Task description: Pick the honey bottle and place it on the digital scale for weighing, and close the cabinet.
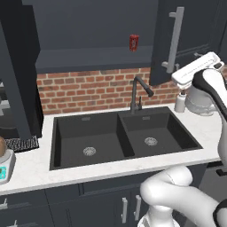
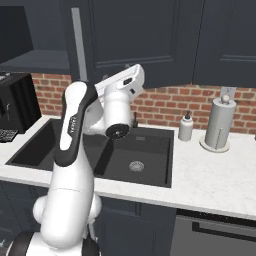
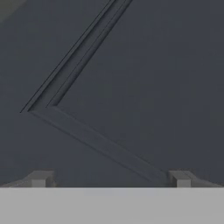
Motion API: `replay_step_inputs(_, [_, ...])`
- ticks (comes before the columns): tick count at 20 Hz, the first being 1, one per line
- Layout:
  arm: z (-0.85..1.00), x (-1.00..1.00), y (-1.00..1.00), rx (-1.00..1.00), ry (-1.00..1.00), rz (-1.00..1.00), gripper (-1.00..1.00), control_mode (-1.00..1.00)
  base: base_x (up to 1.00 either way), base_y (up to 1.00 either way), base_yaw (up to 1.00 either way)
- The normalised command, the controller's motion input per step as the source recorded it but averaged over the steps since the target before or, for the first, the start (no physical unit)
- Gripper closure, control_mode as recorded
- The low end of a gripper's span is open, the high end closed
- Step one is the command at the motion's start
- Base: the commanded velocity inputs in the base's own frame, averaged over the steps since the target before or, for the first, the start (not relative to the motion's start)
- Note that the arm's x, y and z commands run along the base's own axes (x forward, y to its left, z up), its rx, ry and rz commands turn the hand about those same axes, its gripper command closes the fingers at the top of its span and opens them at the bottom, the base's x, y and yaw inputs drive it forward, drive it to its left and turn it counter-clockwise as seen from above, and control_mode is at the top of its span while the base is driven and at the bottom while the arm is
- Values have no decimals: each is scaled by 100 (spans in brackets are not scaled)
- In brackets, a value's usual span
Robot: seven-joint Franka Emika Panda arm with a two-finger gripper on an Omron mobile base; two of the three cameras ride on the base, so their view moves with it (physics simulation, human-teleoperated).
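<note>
Cabinet (image 1: pixel 88 35) spans the wall above the sink, dark navy, its interior open to view, with one door (image 1: pixel 170 42) swung outward at the right, a long silver bar handle (image 1: pixel 174 40) on it. In the hand view the tool (image 3: pixel 110 178) faces a navy door panel close up, its two fingertips (image 3: pixel 39 178) set wide apart with nothing between them. One black double-basin sink (image 1: pixel 119 137) sits in the pale surface (image 1: pixel 35 170), one dark faucet (image 1: pixel 139 91) behind it. One paper towel roll (image 2: pixel 220 122) and one soap bottle (image 2: pixel 186 126) stand right of the sink. One digital scale (image 1: pixel 5 167) sits at the far left edge, carrying the honey bottle (image 1: pixel 1 146). One red can (image 1: pixel 133 43) stands on the cabinet shelf.
</note>
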Motion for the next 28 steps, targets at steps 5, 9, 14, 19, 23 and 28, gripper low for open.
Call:
replay_step_inputs(5, [0,41,15,0,0,-1,-100,-100,0,0,0])
replay_step_inputs(9, [0,45,7,0,2,-1,-100,-100,0,0,0])
replay_step_inputs(14, [0,65,2,0,0,-4,-100,-100,0,0,0])
replay_step_inputs(19, [-5,74,1,0,1,-4,-100,-100,0,0,0])
replay_step_inputs(23, [-22,77,1,0,0,-2,-100,-100,0,0,0])
replay_step_inputs(28, [-44,92,0,-1,1,-1,-100,-100,0,0,0])
